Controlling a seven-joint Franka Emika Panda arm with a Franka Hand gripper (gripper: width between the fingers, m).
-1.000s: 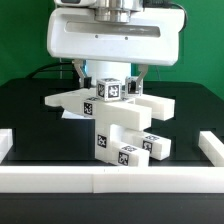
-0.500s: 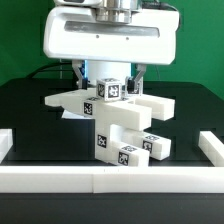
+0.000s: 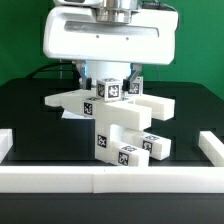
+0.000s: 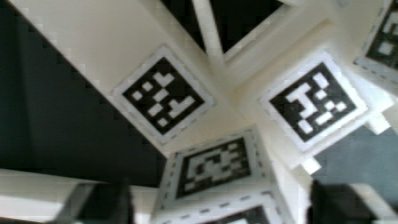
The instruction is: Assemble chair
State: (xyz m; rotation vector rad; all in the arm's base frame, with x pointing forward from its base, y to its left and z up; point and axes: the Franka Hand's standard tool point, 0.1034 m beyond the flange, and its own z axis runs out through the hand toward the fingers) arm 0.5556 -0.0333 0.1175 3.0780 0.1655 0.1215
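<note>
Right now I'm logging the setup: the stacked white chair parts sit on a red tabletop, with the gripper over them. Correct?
Not quite: the exterior view shows the table is black, not red. The rest holds: the stacked white chair parts sit on it, with the gripper over them.

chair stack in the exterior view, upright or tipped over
Tipped over. The chair lies tipped over as a blocky white stack on the black table, its tagged top block directly below the end effector.

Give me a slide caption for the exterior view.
Gripper straddling the top block of the white chair on a black table.
</note>
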